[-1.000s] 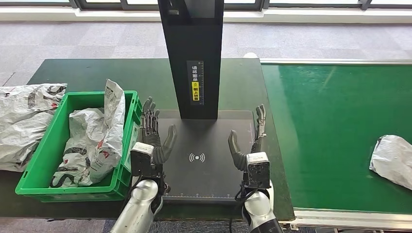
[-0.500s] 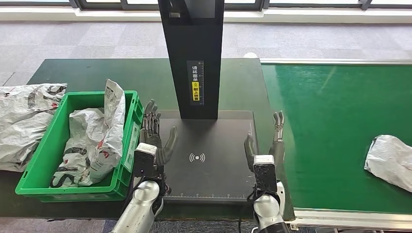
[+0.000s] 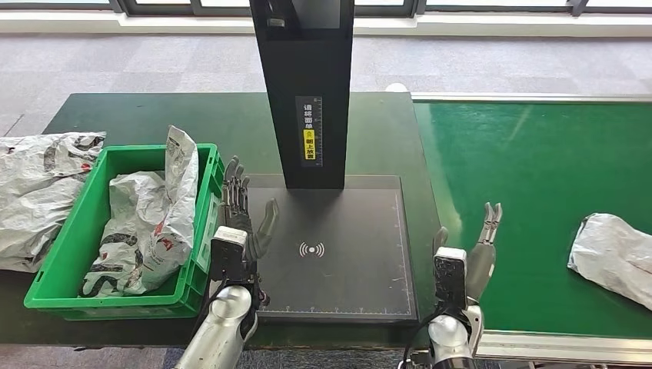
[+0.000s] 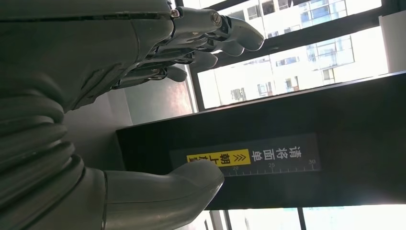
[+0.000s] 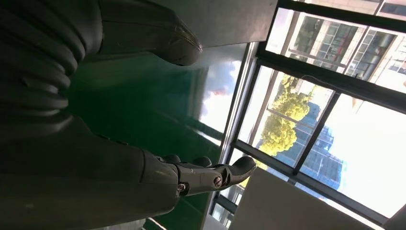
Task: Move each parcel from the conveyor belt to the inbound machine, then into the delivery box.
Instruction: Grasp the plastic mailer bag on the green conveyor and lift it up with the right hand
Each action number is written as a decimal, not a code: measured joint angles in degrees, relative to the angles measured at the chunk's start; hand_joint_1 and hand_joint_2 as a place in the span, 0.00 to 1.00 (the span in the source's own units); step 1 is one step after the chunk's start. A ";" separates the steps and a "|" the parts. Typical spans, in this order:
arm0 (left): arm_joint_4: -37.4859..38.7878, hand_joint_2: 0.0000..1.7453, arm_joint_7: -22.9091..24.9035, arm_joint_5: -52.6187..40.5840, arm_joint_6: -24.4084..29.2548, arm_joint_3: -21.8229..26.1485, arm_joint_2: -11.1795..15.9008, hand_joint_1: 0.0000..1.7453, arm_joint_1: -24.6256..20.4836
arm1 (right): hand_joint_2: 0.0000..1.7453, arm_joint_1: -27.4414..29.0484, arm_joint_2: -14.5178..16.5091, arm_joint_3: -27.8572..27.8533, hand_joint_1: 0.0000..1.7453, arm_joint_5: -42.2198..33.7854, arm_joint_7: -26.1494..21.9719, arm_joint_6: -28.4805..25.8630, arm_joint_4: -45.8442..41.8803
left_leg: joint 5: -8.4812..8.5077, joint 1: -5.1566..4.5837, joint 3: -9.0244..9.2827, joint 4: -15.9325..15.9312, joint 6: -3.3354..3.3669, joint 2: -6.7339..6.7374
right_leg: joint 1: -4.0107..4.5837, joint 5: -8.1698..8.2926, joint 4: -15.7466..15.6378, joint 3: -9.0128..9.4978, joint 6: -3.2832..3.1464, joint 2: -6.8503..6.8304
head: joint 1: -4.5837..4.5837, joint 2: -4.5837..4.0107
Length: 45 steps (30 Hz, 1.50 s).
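A white crumpled parcel point(image 3: 615, 257) lies on the green conveyor belt point(image 3: 530, 169) at the far right. The inbound machine's black plate point(image 3: 330, 246) with its black column point(image 3: 306, 92) stands in the middle, with nothing on the plate. My left hand point(image 3: 242, 215) is open over the plate's left edge, beside the green delivery box point(image 3: 73, 257), which holds white parcels point(image 3: 150, 223). My right hand point(image 3: 469, 257) is open above the belt's near left edge, well left of the parcel. The left wrist view shows the left hand point(image 4: 119, 72) facing the column's label point(image 4: 244, 158). The right hand point(image 5: 119, 158) holds nothing.
More white parcels point(image 3: 34, 192) are heaped on the dark table left of the box. The belt's metal frame point(image 3: 553, 346) runs along its near edge. Windows line the far wall behind the column.
My right hand has swung right, from over the plate's right side out across the belt's left edge. The parcel on the belt has drifted slightly left. The left hand stayed put.
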 joint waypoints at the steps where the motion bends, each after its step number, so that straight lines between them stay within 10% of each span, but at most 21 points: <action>1: -0.01 1.00 0.00 0.00 0.01 0.01 0.00 0.00 0.00 | 0.00 -0.04 0.00 -0.42 0.00 0.05 0.00 0.00 0.22 | 0.00 0.00 0.00 0.00 0.00 0.00 | 0.00 0.00 0.00 0.00 0.00 0.00 | 0.00 0.00; 23: -1.09 1.00 0.00 -2.00 0.85 1.27 -0.07 0.00 0.50 | 0.00 -8.79 1.80 -34.45 0.00 47.38 9.09 -6.07 7.02 | 0.00 -0.05 0.00 0.01 0.02 -0.12 | -0.03 0.00 0.00 0.05 0.05 -0.09 | 0.02 0.00; 40: -1.10 1.00 0.00 -1.99 0.85 2.05 -0.07 0.00 0.66 | 0.00 -10.77 2.96 -43.41 0.00 49.53 9.45 -6.10 6.41 | 0.00 -0.05 0.00 0.01 0.03 -0.12 | -0.04 -0.01 0.00 0.05 0.06 -0.08 | 0.02 0.00; 44: -1.10 1.00 0.00 -2.03 0.85 2.15 -0.08 0.00 0.69 | 1.00 -10.94 3.05 -44.06 0.00 51.37 10.38 -6.11 6.22 | 0.00 -0.05 0.00 0.01 0.03 -0.12 | -0.04 -0.01 0.00 0.05 0.06 -0.08 | 0.02 0.00; 45: -1.10 1.00 0.00 -2.07 0.85 2.19 -0.08 0.00 0.71 | 1.00 -11.06 3.07 -44.35 0.00 52.50 11.10 -6.11 6.06 | 0.00 -0.05 0.00 0.01 0.03 -0.12 | -0.04 -0.01 0.00 0.05 0.06 -0.08 | 0.02 0.00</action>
